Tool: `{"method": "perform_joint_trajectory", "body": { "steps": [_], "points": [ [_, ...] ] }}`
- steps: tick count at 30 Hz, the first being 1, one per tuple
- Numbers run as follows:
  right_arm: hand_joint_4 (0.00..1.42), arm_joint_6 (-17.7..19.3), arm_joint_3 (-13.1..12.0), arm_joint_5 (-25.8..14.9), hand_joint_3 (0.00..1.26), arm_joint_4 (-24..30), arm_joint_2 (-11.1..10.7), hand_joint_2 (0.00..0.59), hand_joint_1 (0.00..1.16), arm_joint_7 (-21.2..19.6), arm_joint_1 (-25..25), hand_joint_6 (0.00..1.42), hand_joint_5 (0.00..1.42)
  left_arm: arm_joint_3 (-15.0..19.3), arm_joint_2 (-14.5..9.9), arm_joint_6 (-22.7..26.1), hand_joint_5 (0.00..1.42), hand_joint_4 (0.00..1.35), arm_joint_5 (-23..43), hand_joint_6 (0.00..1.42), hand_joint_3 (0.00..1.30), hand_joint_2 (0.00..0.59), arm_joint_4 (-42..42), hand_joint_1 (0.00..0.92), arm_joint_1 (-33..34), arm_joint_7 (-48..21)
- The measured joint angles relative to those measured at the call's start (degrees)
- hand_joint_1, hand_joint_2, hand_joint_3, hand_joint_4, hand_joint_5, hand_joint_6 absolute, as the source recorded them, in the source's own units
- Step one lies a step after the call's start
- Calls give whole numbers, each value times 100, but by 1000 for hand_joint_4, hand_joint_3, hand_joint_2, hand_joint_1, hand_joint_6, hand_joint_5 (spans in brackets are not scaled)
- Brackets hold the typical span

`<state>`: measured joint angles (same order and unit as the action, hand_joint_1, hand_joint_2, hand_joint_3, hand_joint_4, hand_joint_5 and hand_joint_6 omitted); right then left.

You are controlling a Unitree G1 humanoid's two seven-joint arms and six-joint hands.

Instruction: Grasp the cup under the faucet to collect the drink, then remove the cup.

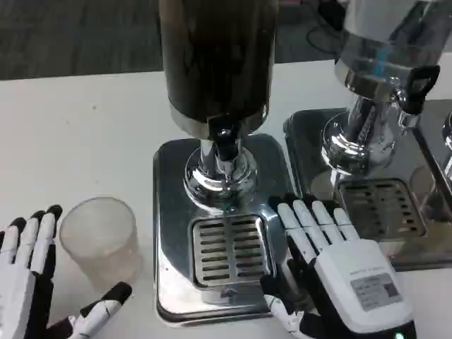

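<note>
A clear, frosted plastic cup (100,239) stands upright on the white table, left of the dispenser's steel base (169,212). My left hand (35,282) is open just beside it, fingers stretched up on the cup's left and the thumb reaching under its near side, with a small gap to the cup. The dark drink dispenser (217,56) has its black faucet (224,145) above the slotted drip grate (229,248), which carries nothing. My right hand (332,272) hovers open over the base's right edge, fingers extended toward the back.
A second dispenser (385,63) with a black tap lever (418,85) stands at the right on its own steel tray with a drip grate (381,208). White table surface stretches to the left and behind the cup.
</note>
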<state>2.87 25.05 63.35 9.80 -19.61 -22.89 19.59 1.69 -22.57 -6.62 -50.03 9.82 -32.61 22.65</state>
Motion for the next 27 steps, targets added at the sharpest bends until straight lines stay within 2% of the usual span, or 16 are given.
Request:
{"method": "perform_joint_trajectory", "body": {
  "steps": [11,15,17,19,24,27],
  "points": [
    [0,1,0,-44,0,-4,8,424,320,1,0,1,0,-7,4,8,2,0,28,1,0,106,2,0,9,8],
    [0,0,33,-87,0,-34,72,426,319,25,-52,7,0,240,-6,-260,108,0,54,167,0,105,0,0,-13,629],
    [0,-16,50,-85,0,-37,102,429,318,30,-87,24,0,360,-26,-381,72,0,96,119,0,96,-34,0,21,821],
    [0,-68,59,-84,0,-40,129,430,318,30,-89,26,0,503,-148,-425,5,0,248,11,0,71,-200,0,180,855],
    [0,-175,59,-85,0,-40,173,430,317,25,-20,40,0,601,-376,-527,0,0,794,0,0,3,-683,0,634,439],
    [0,-219,58,-85,0,-40,189,430,317,24,39,42,0,599,-408,-893,0,0,1440,0,0,0,-1091,0,916,143]
  ]
}}
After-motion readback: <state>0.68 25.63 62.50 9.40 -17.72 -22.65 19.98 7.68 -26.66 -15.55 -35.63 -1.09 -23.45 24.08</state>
